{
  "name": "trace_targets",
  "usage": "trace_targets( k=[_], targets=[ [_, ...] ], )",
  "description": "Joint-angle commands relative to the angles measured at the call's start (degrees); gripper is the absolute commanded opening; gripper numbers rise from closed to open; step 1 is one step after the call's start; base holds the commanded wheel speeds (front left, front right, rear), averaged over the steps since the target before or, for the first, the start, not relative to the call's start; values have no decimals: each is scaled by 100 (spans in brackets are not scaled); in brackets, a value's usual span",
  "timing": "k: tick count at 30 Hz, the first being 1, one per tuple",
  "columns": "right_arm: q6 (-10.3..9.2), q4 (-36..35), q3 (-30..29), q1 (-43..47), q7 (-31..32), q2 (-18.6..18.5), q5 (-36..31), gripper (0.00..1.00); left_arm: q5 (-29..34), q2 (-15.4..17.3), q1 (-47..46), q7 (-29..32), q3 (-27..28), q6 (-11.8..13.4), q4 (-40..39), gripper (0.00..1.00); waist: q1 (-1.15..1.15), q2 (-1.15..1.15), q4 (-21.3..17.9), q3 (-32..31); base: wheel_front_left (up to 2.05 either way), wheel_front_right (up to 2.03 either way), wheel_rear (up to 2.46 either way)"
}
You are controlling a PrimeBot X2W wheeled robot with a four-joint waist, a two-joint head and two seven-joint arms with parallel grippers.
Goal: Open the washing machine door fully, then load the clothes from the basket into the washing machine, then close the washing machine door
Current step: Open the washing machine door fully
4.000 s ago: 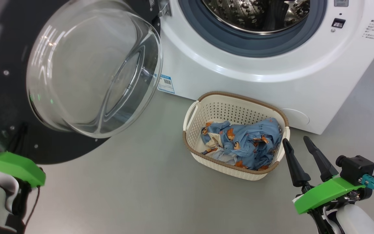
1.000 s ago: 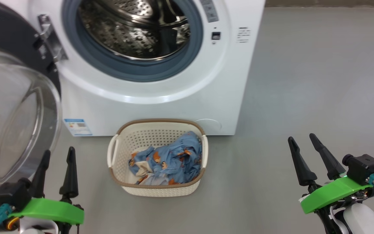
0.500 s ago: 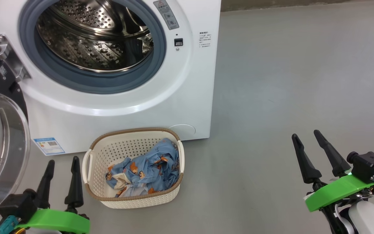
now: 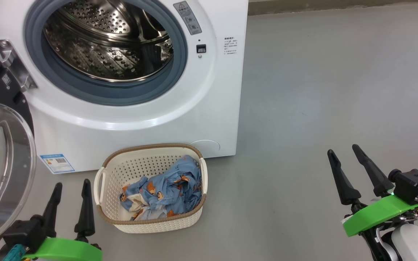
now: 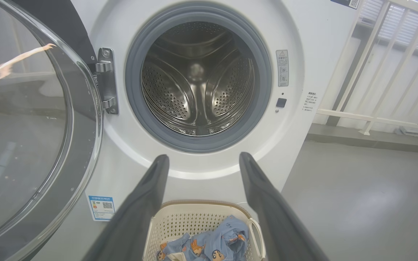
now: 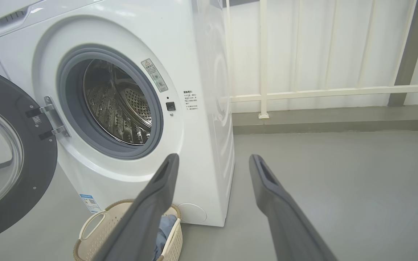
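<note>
The washing machine [image 4: 209, 90] [image 5: 303, 72] [image 6: 201, 54] stands at upper left, its steel drum bare. The washing machine door [image 4: 2, 159] [image 5: 24, 137] [image 6: 9, 163] hangs swung wide open to the left, glass bowl bulging out. On the floor before the machine sits the basket [image 4: 158, 224] [image 5: 187, 217] [image 6: 93, 232], holding the blue printed clothes [image 4: 165, 188] [image 5: 216, 243] [image 6: 163, 224]. My left gripper [image 4: 71, 183] [image 5: 201, 159] is open, just left of the basket, nothing between its fingers. My right gripper [image 4: 343, 150] [image 6: 212, 157] is open and empty, well right of the basket.
Grey floor [image 4: 321, 90] spreads to the right of the machine. A white railing [image 6: 321, 92] and a low kerb [image 6: 339, 125] run behind it. A blue label [image 4: 56, 163] marks the machine's lower left front.
The head camera swung right since four seconds ago, so machine and basket shifted left. The left gripper came up beside the basket. Over the last half second almost nothing moves.
</note>
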Motion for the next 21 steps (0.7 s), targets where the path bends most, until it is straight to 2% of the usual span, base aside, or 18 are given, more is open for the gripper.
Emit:
trace_targets(
  k=[1, 21],
  targets=[
    [33, -113, 32, -11, -52, -105, -28, 100, 65, 107, -47, -52, 206, 15, -170, 100, 0, 0, 7, 5, 0, 0, 0],
    [33, -119, -33, -17, -52, 42, -93, 100, 165, 135, -115, -52, 220, 5, -180, 100, 0, 0, 59, 138, 0, 0, 0]
  ],
)
